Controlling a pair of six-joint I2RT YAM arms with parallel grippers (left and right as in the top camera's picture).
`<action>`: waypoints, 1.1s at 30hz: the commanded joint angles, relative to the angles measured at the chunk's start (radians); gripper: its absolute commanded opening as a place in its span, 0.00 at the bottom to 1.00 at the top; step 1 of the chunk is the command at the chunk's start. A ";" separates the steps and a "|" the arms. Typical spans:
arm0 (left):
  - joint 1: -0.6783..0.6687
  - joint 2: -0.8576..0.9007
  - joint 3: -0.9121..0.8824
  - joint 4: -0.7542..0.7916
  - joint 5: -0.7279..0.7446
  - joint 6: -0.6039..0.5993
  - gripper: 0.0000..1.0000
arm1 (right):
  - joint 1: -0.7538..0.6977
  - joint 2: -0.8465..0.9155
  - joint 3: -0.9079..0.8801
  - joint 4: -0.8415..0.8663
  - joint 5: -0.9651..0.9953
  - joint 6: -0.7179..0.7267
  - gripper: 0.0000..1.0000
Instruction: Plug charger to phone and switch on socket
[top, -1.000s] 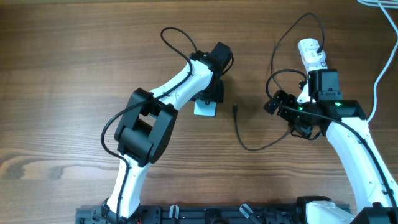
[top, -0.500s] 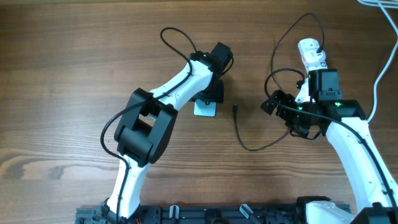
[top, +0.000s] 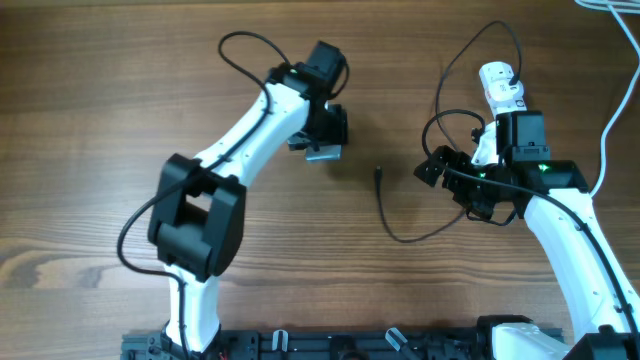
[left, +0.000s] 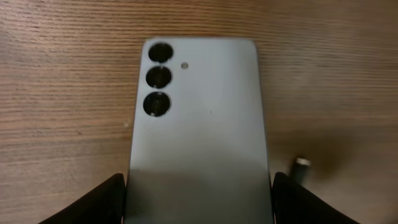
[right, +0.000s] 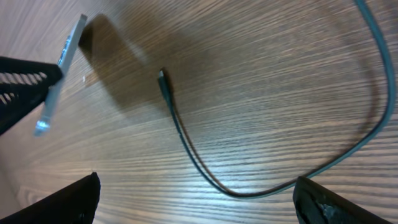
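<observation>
My left gripper (top: 322, 140) is shut on the phone (left: 199, 124), with a dark finger pressing each long edge. The phone's grey back and three lenses face the wrist camera. In the right wrist view the phone (right: 60, 71) is seen edge-on, lifted off the wood above its shadow. The charger's thin black cable (top: 400, 234) curves over the table, and its plug tip (top: 379, 174) (right: 163, 76) lies free to the right of the phone. My right gripper (top: 432, 168) (right: 198, 199) hangs open above the cable. The white socket (top: 500, 88) lies at the back right, partly hidden by my right arm.
A thick white cord (top: 608, 120) runs down the right edge of the table. The black cable (top: 470, 45) loops high behind the socket. Bare wooden tabletop (top: 90, 150) fills the left half and the front middle.
My left arm has swung up and to the left, carrying the phone off the spot where it lay. My right gripper has crept slightly left towards the plug tip.
</observation>
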 joint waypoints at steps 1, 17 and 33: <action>0.037 -0.059 -0.003 -0.003 0.154 -0.017 0.68 | 0.015 0.008 0.023 0.002 -0.043 -0.024 1.00; 0.037 -0.059 -0.003 -0.011 0.095 -0.016 0.84 | 0.183 0.008 0.023 0.104 -0.019 0.093 1.00; 0.027 -0.039 -0.095 -0.016 -0.135 -0.282 1.00 | 0.200 0.008 0.023 0.100 0.098 0.193 1.00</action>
